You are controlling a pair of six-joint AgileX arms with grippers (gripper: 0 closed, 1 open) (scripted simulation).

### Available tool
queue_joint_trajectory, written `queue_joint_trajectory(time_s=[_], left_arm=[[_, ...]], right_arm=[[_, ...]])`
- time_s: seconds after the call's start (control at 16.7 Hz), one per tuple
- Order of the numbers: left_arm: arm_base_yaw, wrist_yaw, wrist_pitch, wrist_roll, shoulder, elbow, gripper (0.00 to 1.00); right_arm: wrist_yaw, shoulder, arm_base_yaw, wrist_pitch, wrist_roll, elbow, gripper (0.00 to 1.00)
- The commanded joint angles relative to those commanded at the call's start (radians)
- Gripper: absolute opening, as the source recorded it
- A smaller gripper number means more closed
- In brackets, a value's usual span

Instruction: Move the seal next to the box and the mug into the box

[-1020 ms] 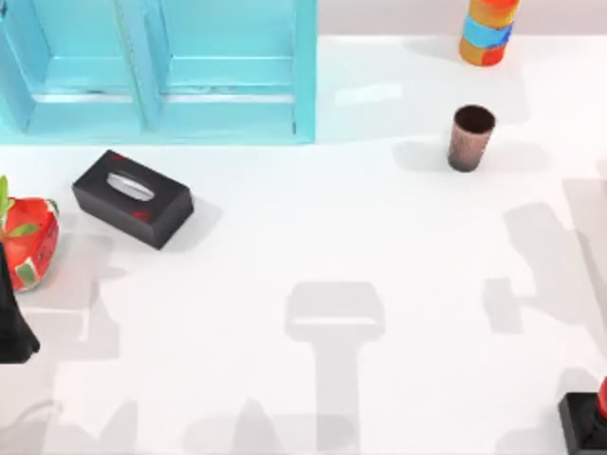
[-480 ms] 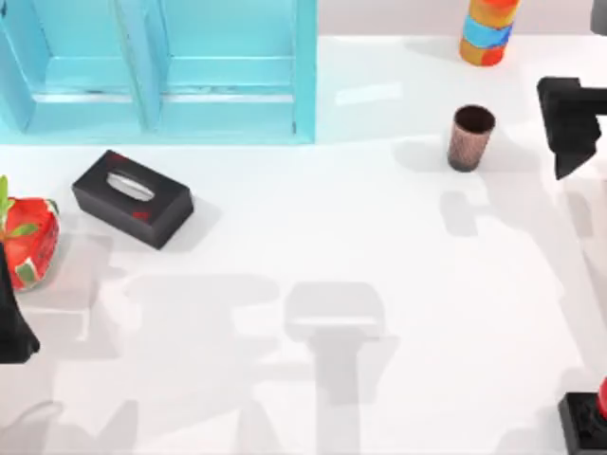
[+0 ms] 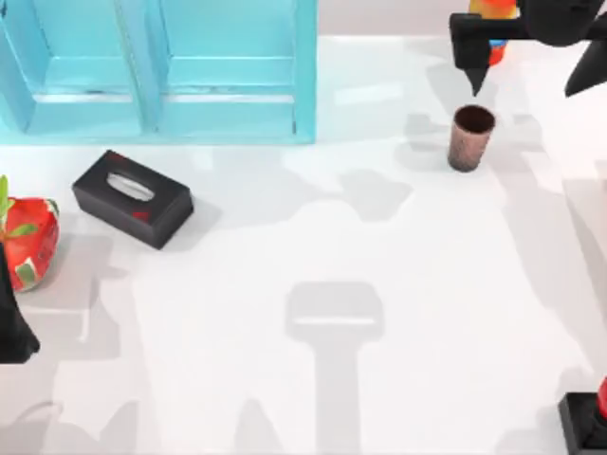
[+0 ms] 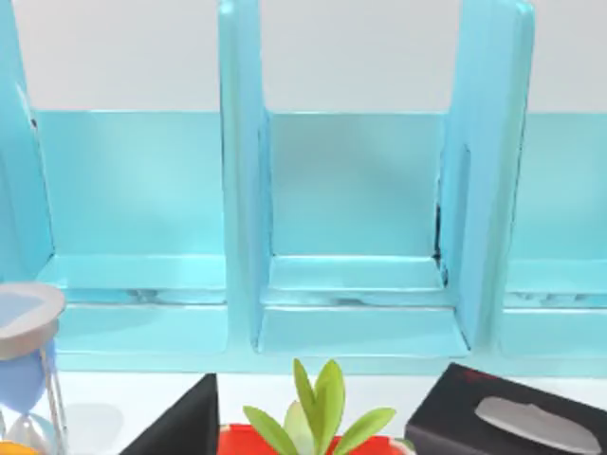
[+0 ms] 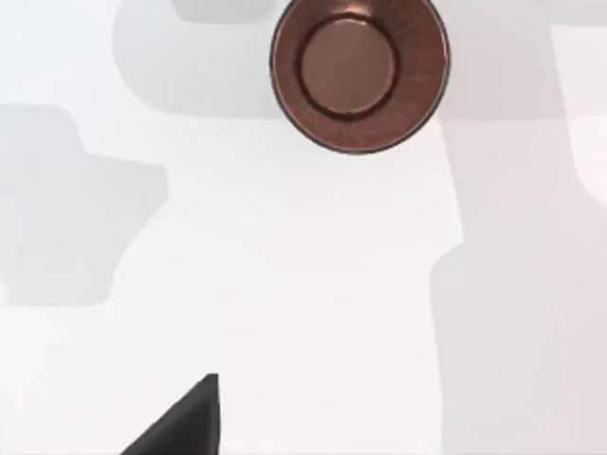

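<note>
The mug (image 3: 471,137), small, dark brown and speckled, stands upright at the back right of the table; the right wrist view looks down into the mug (image 5: 358,71). My right gripper (image 3: 524,92) hovers open just behind and above it, one fingertip (image 5: 190,417) showing. The seal (image 3: 586,422), a black block with a red knob, sits at the front right corner. The cyan box (image 3: 228,123) stands at the back left, and its compartments (image 4: 360,332) face the left wrist camera. My left gripper (image 3: 11,327) is parked at the far left edge, one fingertip (image 4: 185,427) visible.
A flat black tissue box (image 3: 133,199) lies in front of the cyan box. A red pot with a green plant (image 3: 28,242) sits at the left edge. An orange-and-blue striped cylinder (image 3: 493,47) stands behind the mug, partly covered by the right arm. An hourglass (image 4: 24,379) stands near the pot.
My right arm came into view from the right and swung towards the back, ending above and behind the mug. The left arm and the objects have not moved.
</note>
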Motion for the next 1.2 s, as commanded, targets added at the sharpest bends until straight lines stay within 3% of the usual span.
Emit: queue_joint_trajectory(time_s=[0.24, 0.54, 1.2], left_arm=[[0.0, 0.0, 0.0, 0.0, 0.0, 0.0, 1.0], [0.0, 0.0, 0.0, 0.0, 0.0, 0.0, 1.0], [0.0, 0.0, 0.0, 0.0, 0.0, 0.0, 1.0]], right_arm=[[0.014, 0.183, -0.015, 0.009, -0.015, 0.183, 1.0], [0.017, 0.212, -0.018, 0.012, -0.018, 0.213, 1.0], [0.016, 0.249, -0.023, 0.273, -0.023, -0.01, 1.0]])
